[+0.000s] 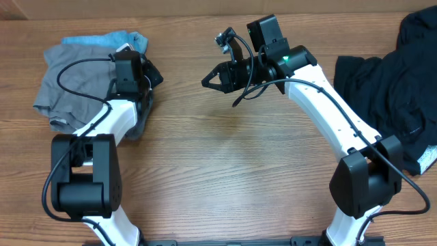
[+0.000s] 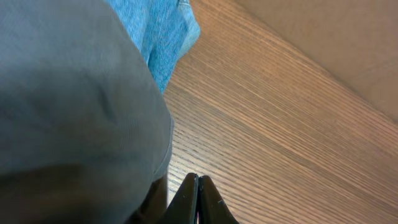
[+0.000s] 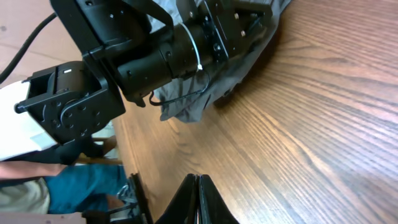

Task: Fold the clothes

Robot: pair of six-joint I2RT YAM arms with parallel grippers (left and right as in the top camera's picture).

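The left gripper (image 2: 199, 194) is pressed shut on nothing, with the grey shorts (image 2: 68, 106) folded just beside it.
The right gripper (image 3: 198, 190), also closed and empty, hangs over the wooden table (image 1: 225, 171), well apart from the shorts. They lie folded on top of the light-blue denim garment (image 2: 163, 31), partly under the left arm. I'd worry a pinch there catches both fabrics, or several layers at once.

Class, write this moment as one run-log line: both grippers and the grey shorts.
left gripper: shut, empty, beside grey shorts | right gripper: shut, empty, over table | grey shorts: folded
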